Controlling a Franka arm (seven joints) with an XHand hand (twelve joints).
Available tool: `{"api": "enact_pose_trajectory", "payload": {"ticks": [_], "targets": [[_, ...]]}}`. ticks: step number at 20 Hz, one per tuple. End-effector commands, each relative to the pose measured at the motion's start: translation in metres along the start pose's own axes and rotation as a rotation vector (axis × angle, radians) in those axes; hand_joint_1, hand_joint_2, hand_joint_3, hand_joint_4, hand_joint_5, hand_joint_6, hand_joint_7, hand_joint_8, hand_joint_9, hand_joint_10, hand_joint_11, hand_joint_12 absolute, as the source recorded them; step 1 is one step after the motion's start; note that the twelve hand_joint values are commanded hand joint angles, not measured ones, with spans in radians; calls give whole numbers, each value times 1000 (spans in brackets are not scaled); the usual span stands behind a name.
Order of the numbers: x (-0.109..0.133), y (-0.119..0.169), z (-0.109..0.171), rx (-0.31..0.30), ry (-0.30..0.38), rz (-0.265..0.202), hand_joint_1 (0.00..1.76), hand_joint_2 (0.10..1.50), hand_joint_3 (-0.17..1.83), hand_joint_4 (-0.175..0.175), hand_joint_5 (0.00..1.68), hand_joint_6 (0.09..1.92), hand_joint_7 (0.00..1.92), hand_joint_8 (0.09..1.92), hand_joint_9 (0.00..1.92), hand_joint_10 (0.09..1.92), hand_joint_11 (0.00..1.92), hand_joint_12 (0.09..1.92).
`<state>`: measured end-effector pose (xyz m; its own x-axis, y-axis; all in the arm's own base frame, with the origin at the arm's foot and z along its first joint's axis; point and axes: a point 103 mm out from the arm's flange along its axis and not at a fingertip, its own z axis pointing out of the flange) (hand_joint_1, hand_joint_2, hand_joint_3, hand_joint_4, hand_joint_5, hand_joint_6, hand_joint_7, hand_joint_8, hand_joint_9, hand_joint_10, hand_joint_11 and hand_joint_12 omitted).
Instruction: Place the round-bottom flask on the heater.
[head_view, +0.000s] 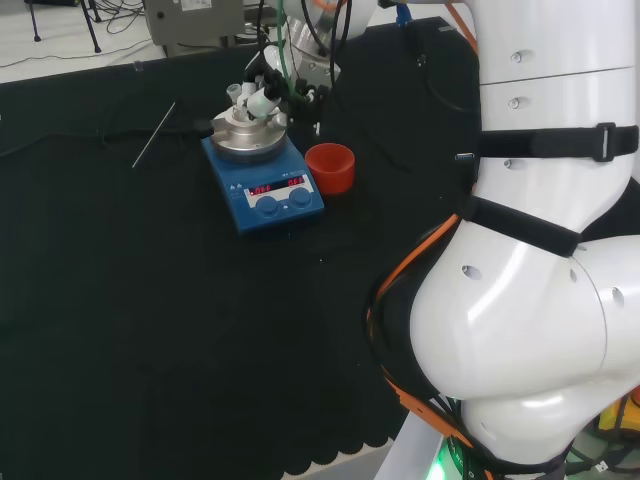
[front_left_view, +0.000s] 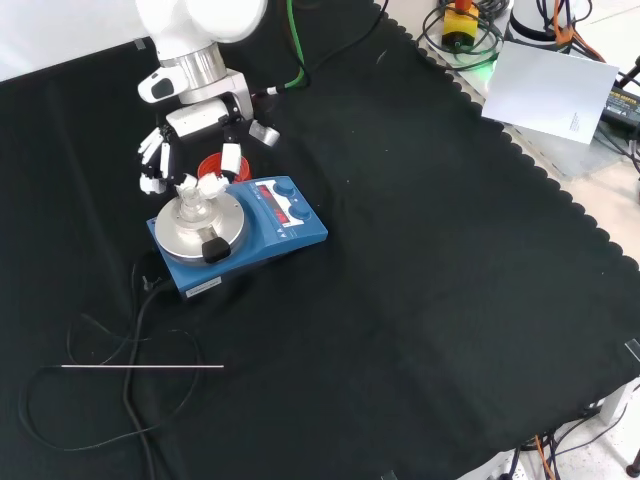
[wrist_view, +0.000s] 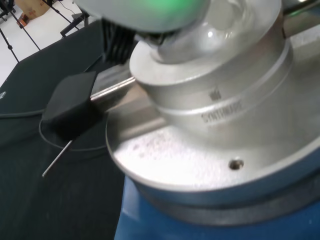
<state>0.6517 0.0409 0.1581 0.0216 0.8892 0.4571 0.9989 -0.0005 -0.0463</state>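
The clear round-bottom flask (head_view: 243, 103) (front_left_view: 193, 206) sits upright in the silver metal block (head_view: 247, 135) (front_left_view: 200, 228) (wrist_view: 215, 100) on top of the blue heater (head_view: 265, 185) (front_left_view: 285, 225). The black and white hand (head_view: 268, 88) (front_left_view: 195, 135) hangs right over it, coming from the arm side. Its fingers curl down around the flask's necks, with white fingertips (front_left_view: 228, 160) beside the glass. In the wrist view the glass bulb (wrist_view: 227, 20) rests in the block's well, under a blurred part of the hand (wrist_view: 145, 10).
A red ribbed ring stand (head_view: 330, 167) (front_left_view: 210, 165) stands close beside the heater, under the hand. A thin metal rod (head_view: 153, 135) (front_left_view: 140, 367) and a black cable (front_left_view: 135, 300) lie on the cloth near the heater. A black plug (front_left_view: 213, 248) (wrist_view: 72, 105) sits at the block's edge.
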Motion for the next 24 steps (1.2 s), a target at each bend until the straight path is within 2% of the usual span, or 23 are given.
{"api": "enact_pose_trajectory", "payload": {"ticks": [1,2,3,5,7,9,11,13,18,24], "targets": [[-4,3,-5,7,16,2,1009,738,678,109,967,1046,499,621,656,599,339,1306],[-3,2,-5,5,15,1,977,673,750,51,914,996,492,624,649,605,335,1305],[-3,1,-6,2,16,0,956,626,803,14,873,962,486,626,645,609,331,1305],[-2,0,-9,-4,17,-3,933,577,851,-17,819,923,479,629,639,613,326,1305],[-1,-2,-11,-10,22,-5,916,556,861,-24,769,898,474,630,635,614,320,1305],[-1,-4,-14,-13,30,-6,888,538,852,-29,619,828,459,634,628,619,311,1311],[4,-5,-11,-13,14,-8,850,530,822,-31,470,686,438,651,613,634,295,1323],[5,-7,-13,-16,17,-8,809,537,772,-28,399,529,416,667,598,650,278,1335],[3,-22,-40,-39,17,-2,775,554,712,-22,384,356,380,676,573,666,249,1347],[5,-38,-56,-46,16,1,768,564,695,-20,399,300,369,676,562,671,241,1348]]}}
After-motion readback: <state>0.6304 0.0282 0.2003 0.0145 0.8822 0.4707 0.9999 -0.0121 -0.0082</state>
